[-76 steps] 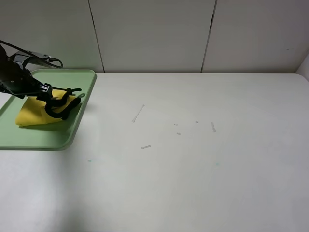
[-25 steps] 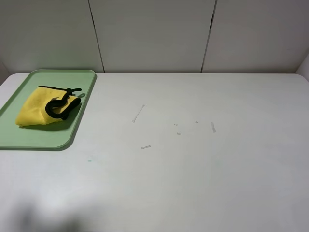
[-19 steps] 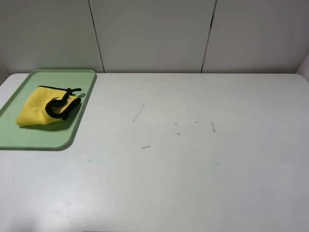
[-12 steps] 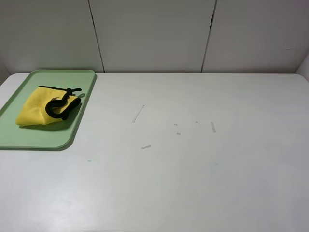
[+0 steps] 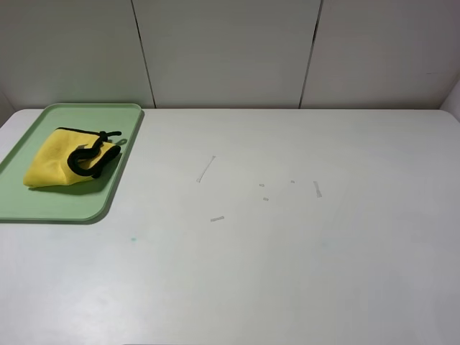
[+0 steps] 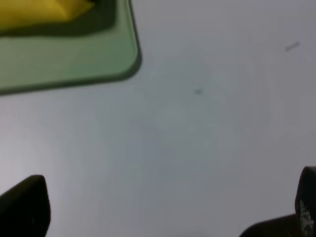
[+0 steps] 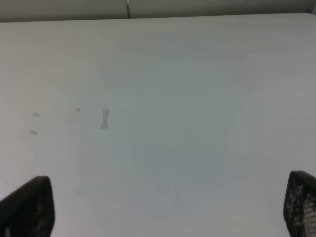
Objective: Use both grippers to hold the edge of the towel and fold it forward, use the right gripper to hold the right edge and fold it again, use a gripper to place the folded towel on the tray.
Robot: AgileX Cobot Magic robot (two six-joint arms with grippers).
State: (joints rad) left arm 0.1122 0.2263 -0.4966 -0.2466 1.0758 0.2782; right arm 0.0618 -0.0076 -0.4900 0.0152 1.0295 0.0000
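Fingers first: in each wrist view only the dark tips show at the two lower corners, set wide apart with bare table between them, so the left gripper and the right gripper both stand open and hold nothing. Neither arm appears in the high view.

Table next: pale and bare apart from a few small tape scraps near the middle; the right wrist view shows those scraps and nothing of the task.

Farther off, at about ten o'clock from the table's centre in the high view, the tray lies at the left edge. The towel rests folded inside it, yellow, bunched, its black loop on top, its long axis running roughly from eight to two o'clock. The left wrist view catches the tray's rounded corner and a yellow edge ahead of the fingers, so the left arm is clearly the nearer one.

By my reading the task looks finished; any further touch would fall to the left gripper.
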